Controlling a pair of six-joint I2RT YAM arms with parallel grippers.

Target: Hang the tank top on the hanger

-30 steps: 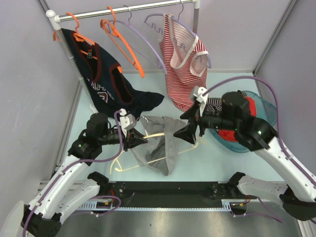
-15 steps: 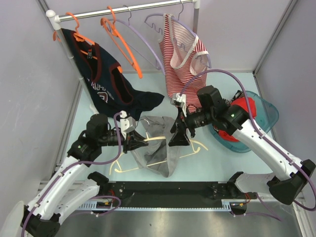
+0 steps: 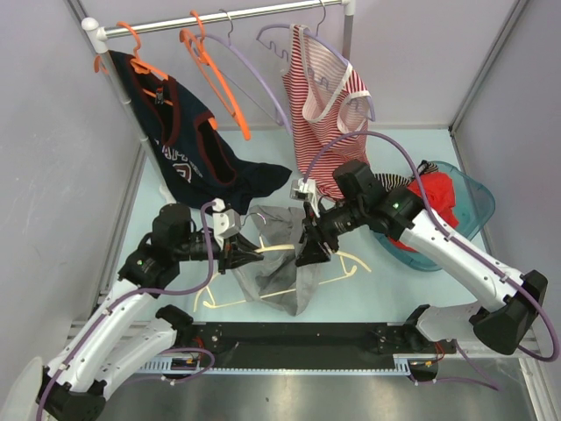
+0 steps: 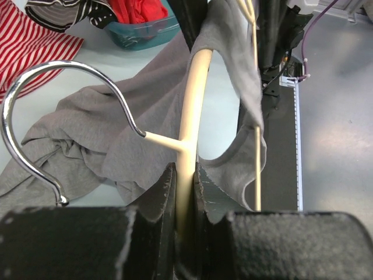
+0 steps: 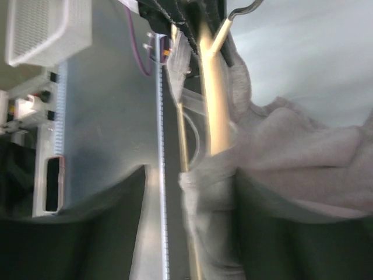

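Observation:
The cream hanger (image 3: 346,260) lies tilted above the table. My left gripper (image 3: 244,254) is shut on its left arm just beside the neck; the left wrist view shows the cream bar (image 4: 195,87) pinched between the jaws (image 4: 185,175). The grey tank top (image 3: 280,267) hangs over the hanger's middle and bunches beneath it. My right gripper (image 3: 308,253) is at the tank top on the hanger's right arm. In the blurred right wrist view its jaws (image 5: 191,175) stand wide apart, with grey fabric (image 5: 291,146) and the hanger bar (image 5: 213,87) between them.
A clothes rail (image 3: 228,16) at the back holds orange hangers (image 3: 219,83), lilac hangers (image 3: 263,79), a navy top (image 3: 188,145) and a red-and-white striped top (image 3: 324,114). A teal basin (image 3: 478,197) of clothes stands right, under the right arm. The rack post (image 3: 131,96) stands at back left.
My right gripper has moved left along the hanger toward the left gripper, and the tank top has bunched further left on the hanger. The left arm has barely moved.

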